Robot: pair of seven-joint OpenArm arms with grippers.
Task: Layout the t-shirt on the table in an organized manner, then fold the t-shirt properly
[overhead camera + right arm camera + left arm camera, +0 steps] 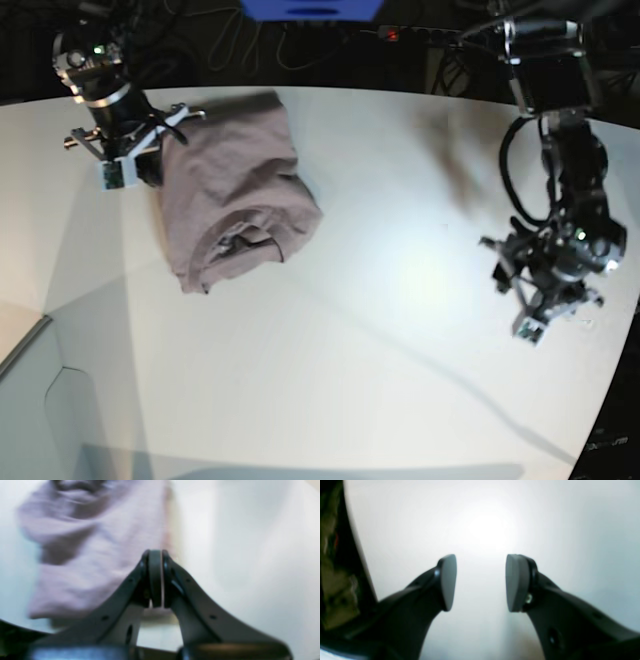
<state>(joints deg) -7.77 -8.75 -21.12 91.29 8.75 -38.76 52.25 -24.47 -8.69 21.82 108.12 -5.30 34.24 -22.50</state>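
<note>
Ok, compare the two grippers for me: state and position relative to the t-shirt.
The left gripper is open and empty over bare table, far from the t-shirt. The right gripper is shut, pads together, at the t-shirt's edge; whether it pinches cloth is unclear. Both have dark fingers with grey pads.

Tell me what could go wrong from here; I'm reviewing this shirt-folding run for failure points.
1. The t-shirt lies bunched, an opening showing on top, so folding it as it lies would likely lock in the creases.
2. The right gripper looks shut beside the shirt's edge; whether it pinches cloth is unclear, so a pull may slip or drag the heap.
3. The left gripper hangs open, far off over bare table; one-sided pulling could skew the shirt.
</note>
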